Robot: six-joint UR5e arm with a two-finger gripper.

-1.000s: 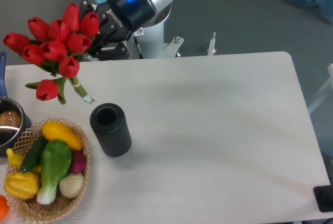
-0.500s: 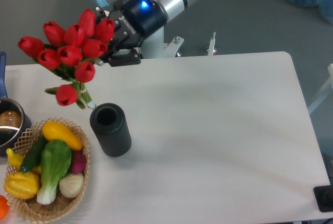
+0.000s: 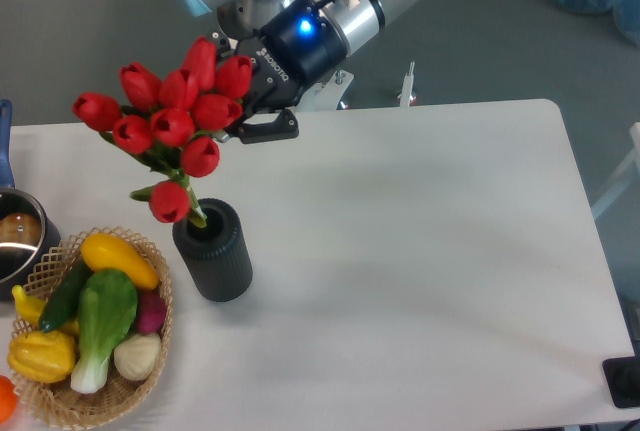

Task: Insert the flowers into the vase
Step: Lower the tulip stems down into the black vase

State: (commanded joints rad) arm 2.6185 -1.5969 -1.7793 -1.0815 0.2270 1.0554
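The flowers (image 3: 175, 116), a tied bunch of red tulips with green stems, hang tilted from my gripper (image 3: 243, 114). The gripper is shut on the flowers near the blooms, its fingertips largely hidden behind them. The stem ends point down and reach the mouth of the vase (image 3: 213, 250), a dark ribbed cylinder standing upright on the white table's left part. The lowest tulip covers the vase's left rim, so I cannot tell whether the stems are inside the mouth. The gripper is above and behind the vase.
A wicker basket (image 3: 55, 401) of yellow and green vegetables sits at the front left, close to the vase. A shiny metal pot (image 3: 15, 241) with a blue handle stands at the left edge. The arm's base (image 3: 250, 11) is behind the table's far edge.
The gripper has carried the flowers to the right and down, from left of and behind the vase to over its mouth. The vase has not moved.
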